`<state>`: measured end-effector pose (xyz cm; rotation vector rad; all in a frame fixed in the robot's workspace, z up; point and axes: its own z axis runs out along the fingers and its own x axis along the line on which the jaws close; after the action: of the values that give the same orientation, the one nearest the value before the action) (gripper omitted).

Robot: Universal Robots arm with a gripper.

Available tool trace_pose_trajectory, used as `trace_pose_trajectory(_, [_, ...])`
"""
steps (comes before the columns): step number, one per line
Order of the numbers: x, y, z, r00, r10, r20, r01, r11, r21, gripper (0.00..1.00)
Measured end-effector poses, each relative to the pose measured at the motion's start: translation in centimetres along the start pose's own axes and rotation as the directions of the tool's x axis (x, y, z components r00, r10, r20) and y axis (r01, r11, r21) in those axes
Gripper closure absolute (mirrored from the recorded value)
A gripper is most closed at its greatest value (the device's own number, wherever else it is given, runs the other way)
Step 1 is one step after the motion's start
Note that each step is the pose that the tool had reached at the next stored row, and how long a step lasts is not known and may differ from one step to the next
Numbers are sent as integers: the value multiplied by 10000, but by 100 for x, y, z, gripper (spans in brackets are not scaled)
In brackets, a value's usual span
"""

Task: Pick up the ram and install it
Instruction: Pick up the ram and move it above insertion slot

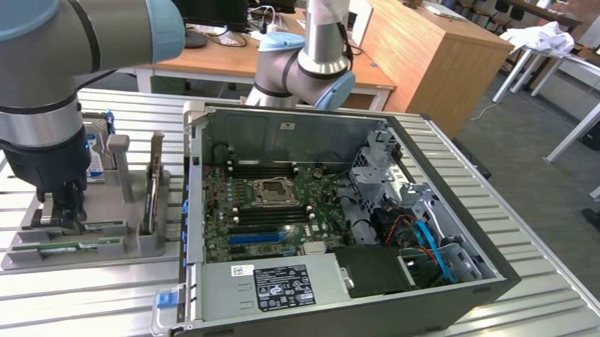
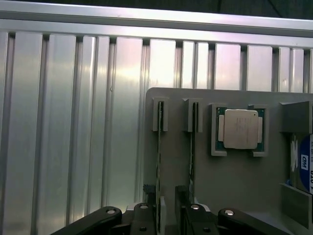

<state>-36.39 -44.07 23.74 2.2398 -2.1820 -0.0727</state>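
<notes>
We see the gripper [image 1: 66,214] lowered over the gray tray [image 1: 140,246], on the slatted metal table [image 2: 73,122]. Jaws stand slightly apart, nothing held between them.

In the wrist view the two dark fingers [image 2: 150,218] sit at the near ends of two sticks. The ram [image 2: 159,161] stands on edge in its tray slot, and a second ram stick [image 2: 192,161] stands just beside it. The sticks are parallel and apart from each other. Both run straight ahead from the fingertips to small upright holders at the tray's far end. We cannot tell whether a pad touches either stick, or which stick the jaws line up on. Neither stick is lifted; both are seated in the tray.

Ahead of the tool and off to one side, past the second stick, a square processor chip [image 2: 240,129] lies flat in its own corner brackets. Further to that side is a hard drive [image 2: 302,166] with a blue-and-white label, cut off by the frame edge.

In the exterior view the open computer case [image 1: 497,277] sits well to the tool's side, toward the exterior view's right. It lies on its side with the green motherboard [image 1: 272,210] exposed. The case and tray stand just beside each other on the table. A second arm [image 1: 310,63] stands behind the case, well away from the tool.
</notes>
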Motion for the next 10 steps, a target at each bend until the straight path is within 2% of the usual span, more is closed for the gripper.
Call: trace_pose_trajectory(10, [3, -5, 120, 10000, 0, -1, 0, 10000, -2, 70])
